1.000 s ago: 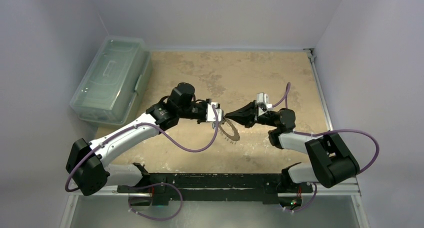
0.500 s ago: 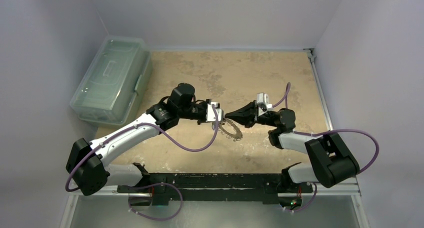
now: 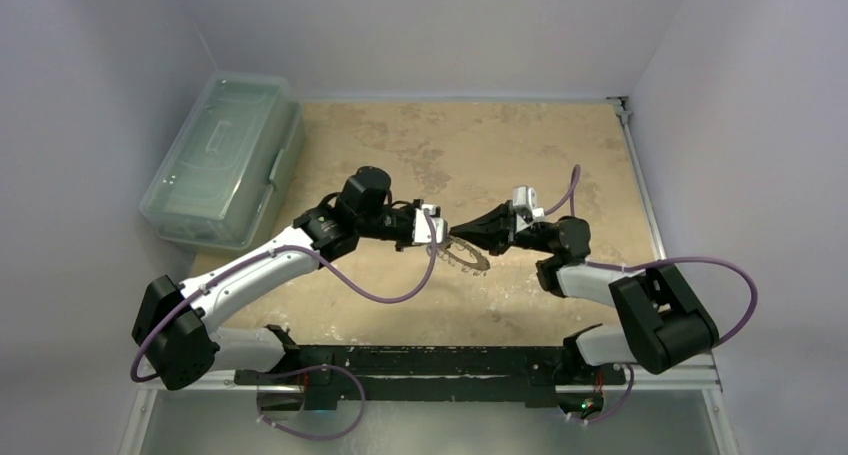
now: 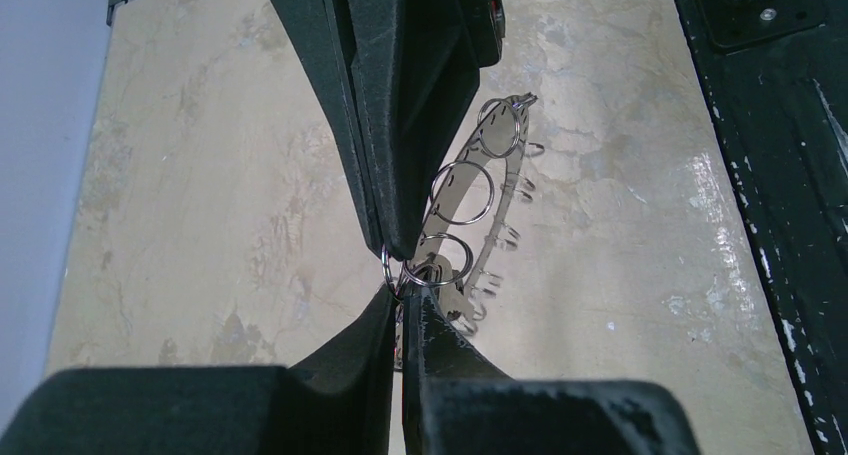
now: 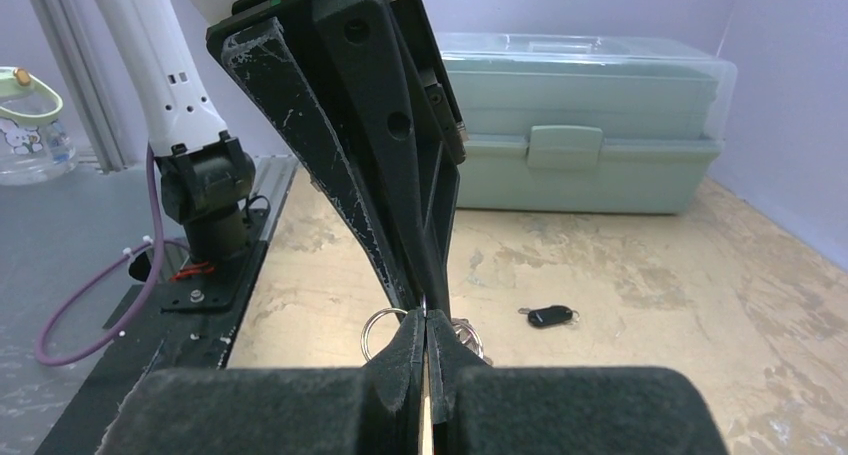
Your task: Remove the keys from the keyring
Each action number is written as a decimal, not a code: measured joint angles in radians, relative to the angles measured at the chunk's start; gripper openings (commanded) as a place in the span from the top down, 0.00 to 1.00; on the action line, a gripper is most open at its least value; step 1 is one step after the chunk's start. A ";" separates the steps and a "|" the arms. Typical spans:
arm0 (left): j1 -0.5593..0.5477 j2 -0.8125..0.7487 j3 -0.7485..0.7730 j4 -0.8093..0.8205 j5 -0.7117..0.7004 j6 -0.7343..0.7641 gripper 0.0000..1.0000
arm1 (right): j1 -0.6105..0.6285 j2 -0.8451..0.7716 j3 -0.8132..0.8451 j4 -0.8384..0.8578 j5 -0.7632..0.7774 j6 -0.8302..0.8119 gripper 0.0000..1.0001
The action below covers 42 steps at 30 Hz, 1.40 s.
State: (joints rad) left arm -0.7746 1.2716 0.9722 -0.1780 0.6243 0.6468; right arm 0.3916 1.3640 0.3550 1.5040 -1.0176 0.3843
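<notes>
**Two claws pinched together at one end of a lifted keyring**

From overhead, the large thin silvery metal keyring (image 3: 466, 256), fringed with small silvery metal keys (image 3: 460, 264), hangs well above the sandy stone-patterned table (image 3: 560, 145). It is well apart from the pale green plastic toolbox (image 3: 220, 160), off to the toolbox's right in that view.

The left claw (image 3: 440, 232) and the right claw (image 3: 459, 230) meet tip to tip at the end of the ring nearest the toolbox, so neither arm is nearer. From that point the ring's long axis runs away from the toolbox, slanting toward the arm bases.

Both claws are closed tight. The right one seems to hold a small wire split ring. What the left one has pinched I cannot tell.

The left wrist camera shows the ring almost edge-on, stretching away from the left fingertips (image 4: 352, 355) alongside the right claw. Small wire split rings (image 4: 458, 192) are strung on it, a detail the overhead view blurs.

Only the right wrist camera shows a small black key fob (image 5: 548, 316), lying on the table between the claws and the toolbox.
</notes>
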 measured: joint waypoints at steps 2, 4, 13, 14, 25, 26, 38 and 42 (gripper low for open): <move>0.000 0.000 0.000 -0.004 0.000 0.000 1.00 | 0.000 0.003 0.000 0.000 -0.001 -0.002 1.00; 0.000 0.000 0.000 -0.010 -0.002 0.001 1.00 | 0.000 0.004 0.000 0.000 -0.005 -0.005 1.00; -0.008 0.002 0.049 -0.121 -0.060 0.079 1.00 | -0.009 0.001 0.010 -0.001 -0.042 -0.038 0.78; -0.011 0.007 0.065 -0.151 -0.076 0.102 1.00 | -0.014 -0.002 0.020 -0.009 -0.052 -0.046 0.76; -0.034 0.126 0.232 -0.422 -0.239 0.308 1.00 | -0.034 -0.027 0.202 -0.430 -0.130 -0.211 0.69; -0.034 0.131 0.245 -0.438 -0.247 0.317 1.00 | -0.034 -0.028 0.218 -0.487 -0.131 -0.238 0.66; -0.034 0.141 0.290 -0.382 -0.253 0.205 1.00 | -0.034 -0.065 0.325 -1.156 -0.119 -0.673 0.41; -0.033 0.141 0.289 -0.335 -0.225 0.148 1.00 | -0.033 -0.072 0.324 -1.197 -0.078 -0.708 0.52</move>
State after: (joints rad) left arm -0.8078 1.4124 1.2613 -0.5133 0.3996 0.7944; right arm 0.3588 1.2922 0.6792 0.3065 -1.0958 -0.3241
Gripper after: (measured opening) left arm 0.019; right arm 0.557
